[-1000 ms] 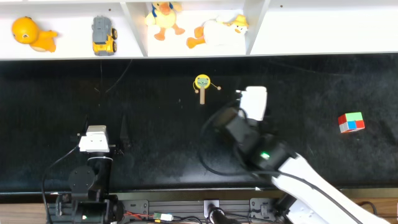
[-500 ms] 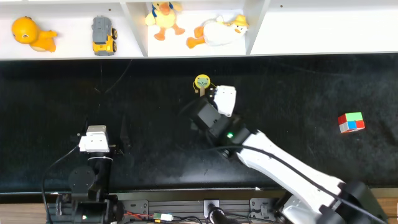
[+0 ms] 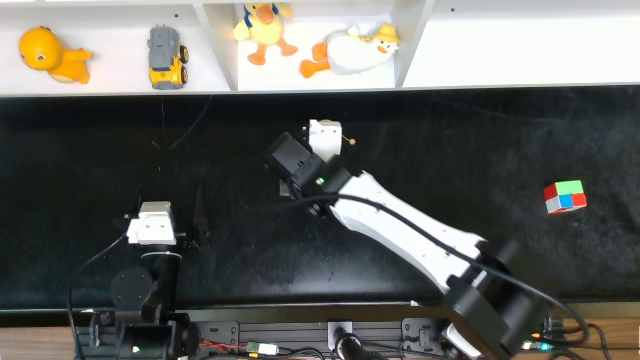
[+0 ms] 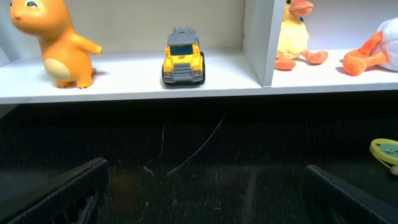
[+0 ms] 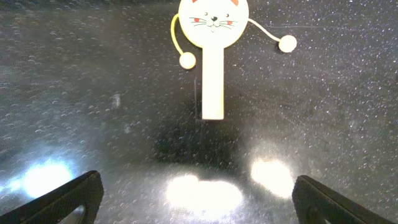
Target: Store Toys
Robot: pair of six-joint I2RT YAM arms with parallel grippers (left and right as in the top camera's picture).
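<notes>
The right gripper [image 5: 199, 196] has its fingers [image 5: 68, 199] spread wide and holds nothing, poised above the black table [image 5: 93, 93]. Just ahead of the gap lies the cat-faced rattle [image 5: 212, 56], flat on the table. Its handle points toward the fingers, with a bead on a string at each side. The left gripper [image 4: 205, 199] is also wide and empty, near its own base and facing the white shelf [image 4: 124, 87]. There, an orange figure [image 4: 56, 43] and a yellow truck [image 4: 183, 56] share one compartment, with a duck [image 4: 295, 31] and another plush [image 4: 379, 50] in the next. A coloured cube [image 3: 565, 196] sits well apart at the table's right.
</notes>
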